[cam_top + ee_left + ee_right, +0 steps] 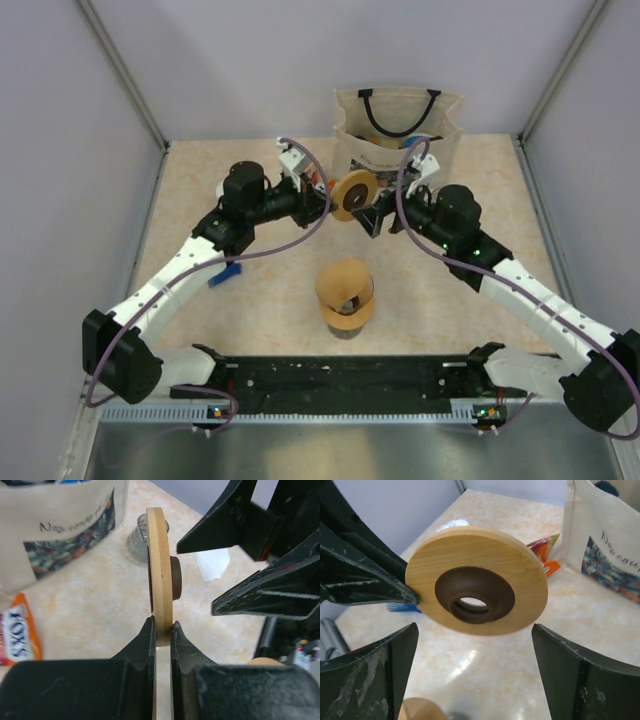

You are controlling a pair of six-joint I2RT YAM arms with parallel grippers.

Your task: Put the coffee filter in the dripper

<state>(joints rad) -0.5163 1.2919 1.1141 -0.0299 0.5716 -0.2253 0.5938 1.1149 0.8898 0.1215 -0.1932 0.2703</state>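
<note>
My left gripper (328, 200) (161, 625) is shut on the rim of the dripper (353, 193), a round wooden disc with a dark brown funnel at its centre, and holds it on edge above the table (160, 570). My right gripper (372, 218) (474, 630) is open and faces the disc's flat side (475, 580), with its jaws spread either side just short of it. The brown paper coffee filter (345, 285) sits on a small glass at the table's middle. Its top edge shows in the right wrist view (417, 711).
A cloth tote bag (398, 125) stands at the back. An orange snack packet (17, 630) lies near it, well apart from a small glass (136, 542) and a white paper scrap (212, 562). A blue object (225, 275) lies at the left.
</note>
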